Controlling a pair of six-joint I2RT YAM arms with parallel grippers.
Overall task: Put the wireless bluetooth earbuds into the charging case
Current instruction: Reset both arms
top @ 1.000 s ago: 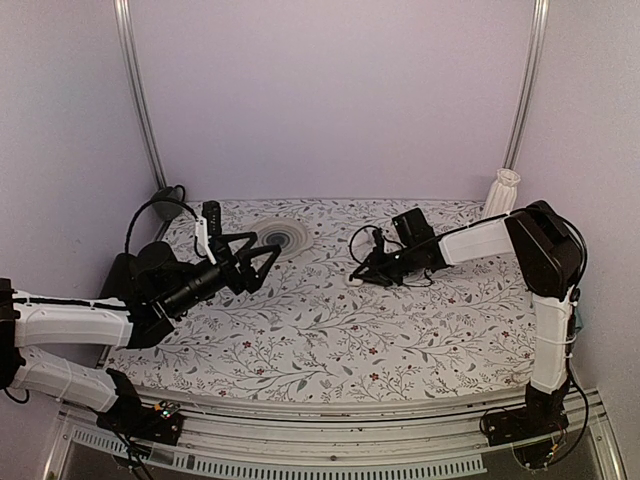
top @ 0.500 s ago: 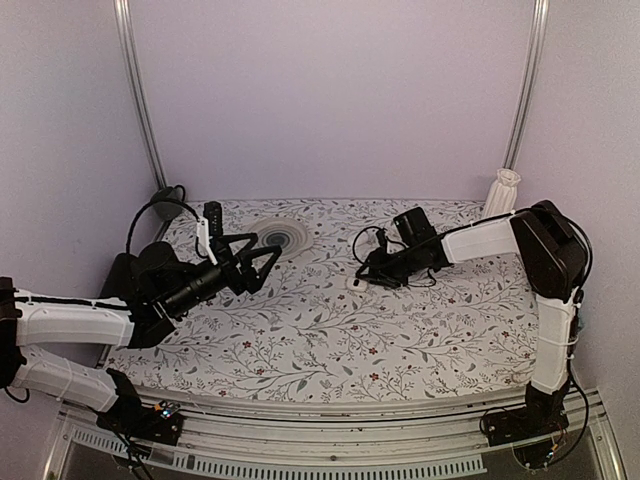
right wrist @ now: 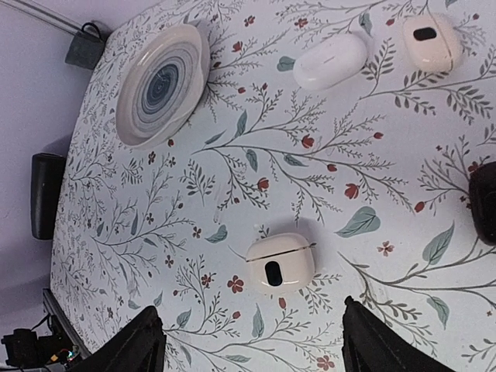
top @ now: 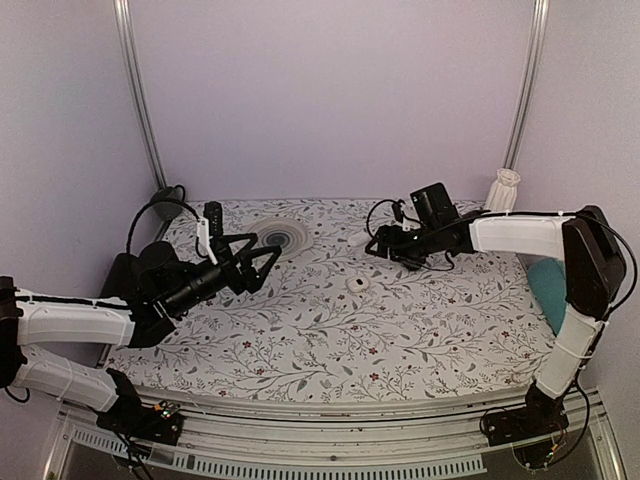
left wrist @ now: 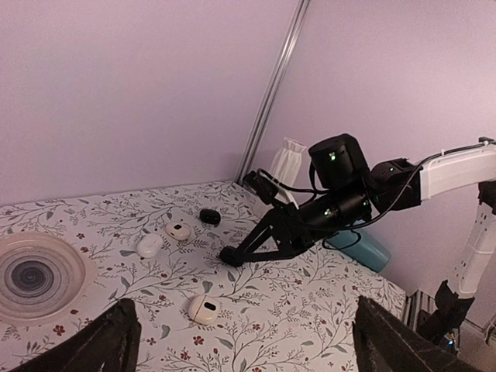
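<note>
Since the charging case (right wrist: 279, 262) lies shut on the floral table (right wrist: 232, 155), with its seam line showing and a dark oval facing up, I cannot see its two wells or say whether anything sits in them. It rests flat near the middle of the table, on its own, apart from the other white pieces.

The right gripper (left wrist: 230, 254) has its fingers spread wide with nothing between them. It is held off the surface, near the case on its far side. I judge this stance to be for drawing away after work at the case: the wrist view looks down on the table with the case framed between the two fingers, a sound line for a retreat.

The left gripper (top: 265, 268) is likewise spread and empty, raised over the left side of the table and pointed toward the work. I judge it is parked clear to give the right arm room.

A plain white pebble (right wrist: 329, 60) and a second white pebble (right wrist: 432, 41) with a dark oval lie near each other at the back, not touching. Both are about the size of the case, so I do not take them for the earbuds, which I cannot locate loose in any view. A black piece (left wrist: 209, 217) lies just beyond them. The spiral-patterned plate (right wrist: 163, 84) at the back left holds nothing.

My assessment is that the work at the case looks done and that withdrawing the right arm comes next.
</note>
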